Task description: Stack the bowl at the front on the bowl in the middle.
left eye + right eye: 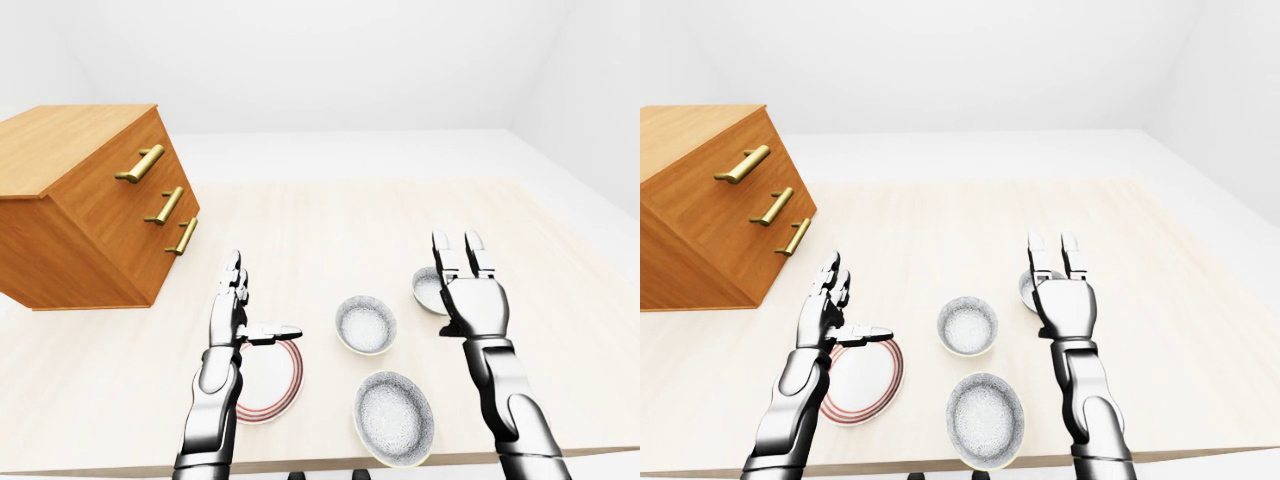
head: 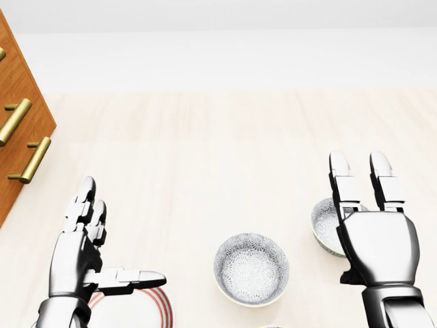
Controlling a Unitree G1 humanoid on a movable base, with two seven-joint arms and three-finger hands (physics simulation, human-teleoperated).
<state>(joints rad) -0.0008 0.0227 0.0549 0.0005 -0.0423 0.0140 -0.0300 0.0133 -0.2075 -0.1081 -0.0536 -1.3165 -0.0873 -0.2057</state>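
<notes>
Showed plain white walls (image 1: 300, 60) and a white floor (image 1: 340, 150) under soft, even light. Spread a pale light-wood tabletop (image 1: 330, 215) across the left-eye view. Placed an orange-brown wooden drawer chest (image 1: 70, 220) with three brass bar handles (image 1: 141, 164) at that view's left, on the tabletop.

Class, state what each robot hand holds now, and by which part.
Nothing is held: left hand and right hand are both open, fingers closed round nothing.

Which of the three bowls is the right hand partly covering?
The small bowl farthest right in the left-eye view: the right hand overlaps its right side. The middle bowl and the large bowl at the bottom show whole.
</notes>
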